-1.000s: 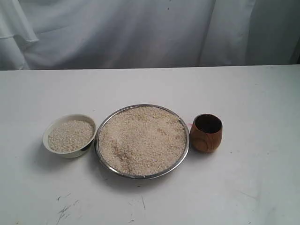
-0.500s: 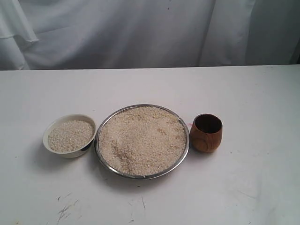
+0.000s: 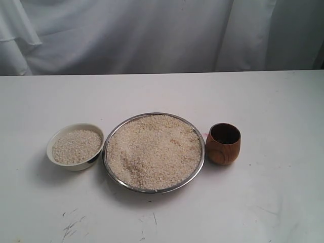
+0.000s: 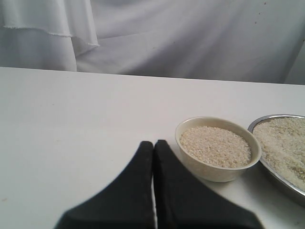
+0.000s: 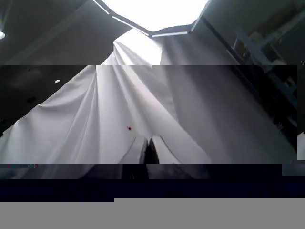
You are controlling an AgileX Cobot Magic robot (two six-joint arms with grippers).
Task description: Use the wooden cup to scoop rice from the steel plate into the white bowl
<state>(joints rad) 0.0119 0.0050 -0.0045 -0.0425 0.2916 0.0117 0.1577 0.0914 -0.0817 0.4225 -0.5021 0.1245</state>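
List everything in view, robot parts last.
steel plate: one, shiny silver, middle of the table
white bowl: one, cream-white, close beside the plate on its left in the exterior view
rice: two heaps, off-white, one filling the plate, a smaller one in the bowl
wooden cup: one, reddish-brown, upright, right of the plate, looks empty
table: one, white, dark scuffs near the front edge
cloth backdrop: one, white, behind the table
left gripper: one, black, shut, near the bowl, holding nothing
right gripper: one, dark, shut, facing the cloth; that picture is corrupted
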